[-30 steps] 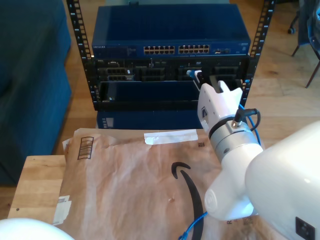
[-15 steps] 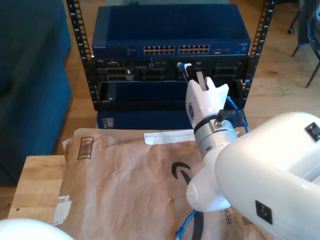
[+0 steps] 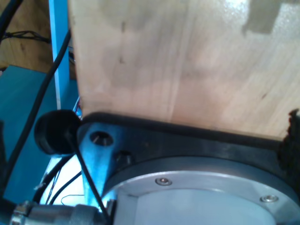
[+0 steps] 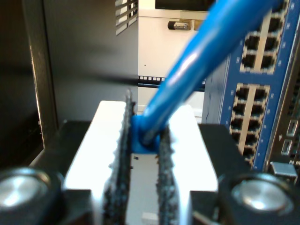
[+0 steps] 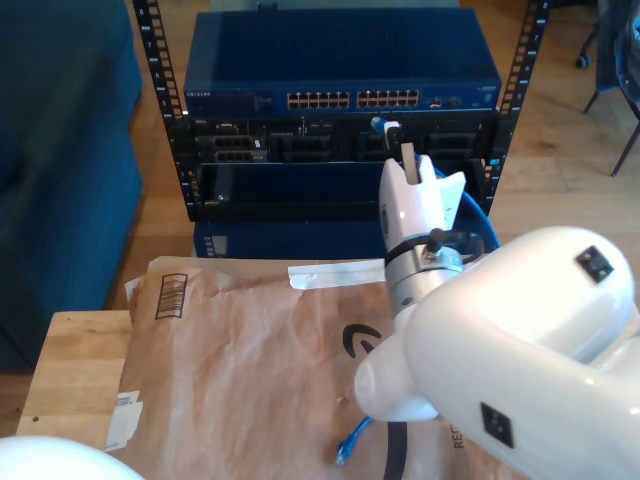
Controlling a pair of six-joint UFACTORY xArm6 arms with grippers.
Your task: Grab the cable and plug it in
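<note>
Clamped between the ridged pads (image 4: 123,154) of my second gripper (image 4: 143,140): the cable (image 4: 197,61), bright blue, pinched just behind its plug and running up and away from the fingertips. Just ahead of the gripper (image 5: 396,140), in the exterior view, the plug end close against the front of the rack (image 5: 340,140), under the blue switch (image 5: 340,60) with its rows of ports. Trailing behind the arm, the free end (image 5: 345,450) lying on brown paper (image 5: 260,370). My first gripper: released; its camera faces a wooden surface (image 3: 187,61).
</note>
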